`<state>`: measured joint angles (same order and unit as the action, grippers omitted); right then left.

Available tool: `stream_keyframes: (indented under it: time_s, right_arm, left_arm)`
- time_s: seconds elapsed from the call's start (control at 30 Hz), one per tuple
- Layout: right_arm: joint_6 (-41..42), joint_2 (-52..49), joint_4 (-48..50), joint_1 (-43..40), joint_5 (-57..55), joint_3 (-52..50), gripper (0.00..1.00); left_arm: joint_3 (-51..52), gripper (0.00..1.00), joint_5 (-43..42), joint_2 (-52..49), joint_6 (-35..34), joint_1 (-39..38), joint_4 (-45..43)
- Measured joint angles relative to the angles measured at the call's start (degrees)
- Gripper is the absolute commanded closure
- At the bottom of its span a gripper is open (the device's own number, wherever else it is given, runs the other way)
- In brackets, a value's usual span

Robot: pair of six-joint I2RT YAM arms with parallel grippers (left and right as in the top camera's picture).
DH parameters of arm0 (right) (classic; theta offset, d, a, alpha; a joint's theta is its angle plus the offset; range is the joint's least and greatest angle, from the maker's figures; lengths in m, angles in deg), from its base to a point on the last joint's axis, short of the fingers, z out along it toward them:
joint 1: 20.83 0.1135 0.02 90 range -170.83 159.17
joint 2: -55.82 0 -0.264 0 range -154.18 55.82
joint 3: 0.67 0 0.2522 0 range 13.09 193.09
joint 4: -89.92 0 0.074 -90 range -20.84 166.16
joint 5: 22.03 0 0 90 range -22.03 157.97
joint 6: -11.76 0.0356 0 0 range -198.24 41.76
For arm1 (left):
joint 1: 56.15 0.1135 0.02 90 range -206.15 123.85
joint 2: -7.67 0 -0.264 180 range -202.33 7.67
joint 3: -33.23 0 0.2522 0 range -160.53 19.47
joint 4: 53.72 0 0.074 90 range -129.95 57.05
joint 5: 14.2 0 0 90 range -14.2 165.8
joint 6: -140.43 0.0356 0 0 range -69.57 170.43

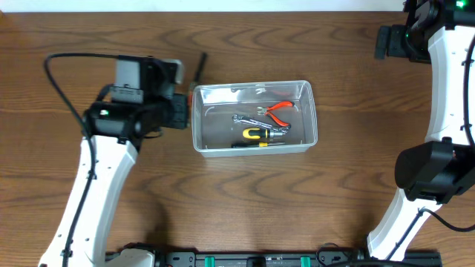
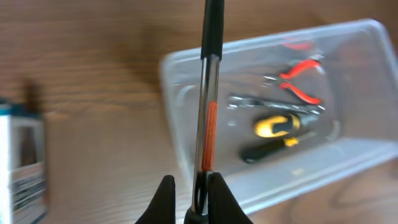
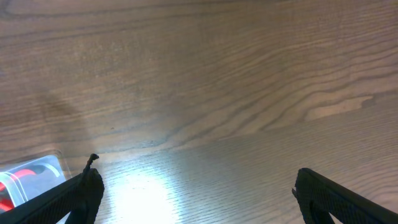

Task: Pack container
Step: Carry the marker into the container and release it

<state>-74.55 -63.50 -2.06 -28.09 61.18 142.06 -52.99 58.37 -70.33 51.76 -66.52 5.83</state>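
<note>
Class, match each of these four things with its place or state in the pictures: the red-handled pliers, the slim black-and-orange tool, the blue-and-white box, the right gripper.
Column 1:
1 red-handled pliers
2 slim black-and-orange tool
3 blue-and-white box
4 right gripper

Column 2:
A open, holding nothing
B lying in the clear container
C on the table, outside the container
D clamped in the left gripper

Pairs: 1-B; 2-D; 3-C; 4-A
</note>
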Motion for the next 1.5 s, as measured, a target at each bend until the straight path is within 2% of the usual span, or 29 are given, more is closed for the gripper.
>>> stream_keyframes:
  time_s: [0.33,0.57,1.0,1.4,1.43,1.5]
  right_arm:
    - [0.00,0.00,0.00,0.00,0.00,0.00,0.01]
    - [0.00,0.00,-0.02,0.00,0.00,0.00,0.01]
    - [0.00,0.00,-0.02,0.00,0.00,0.00,0.01]
    - [0.00,0.00,-0.02,0.00,0.00,0.00,0.01]
    - [0.00,0.00,-0.02,0.00,0.00,0.00,0.01]
    - [0.00,0.00,-0.02,0.00,0.00,0.00,0.01]
  left_arm:
    - [0.00,0.94,-0.63,-1.25,0.76,-9.53,-1.49]
    - [0.00,0.94,-0.61,-9.40,3.13,-12.72,-2.58]
    - [0.00,0.95,-0.61,-22.51,10.08,-13.31,-5.01]
    - [0.00,0.93,2.27,-25.46,12.31,-13.31,-5.92]
    - [0.00,0.92,2.80,-25.46,12.33,-13.31,-5.92]
    - [0.00,0.68,3.34,-25.46,12.76,-13.31,-5.99]
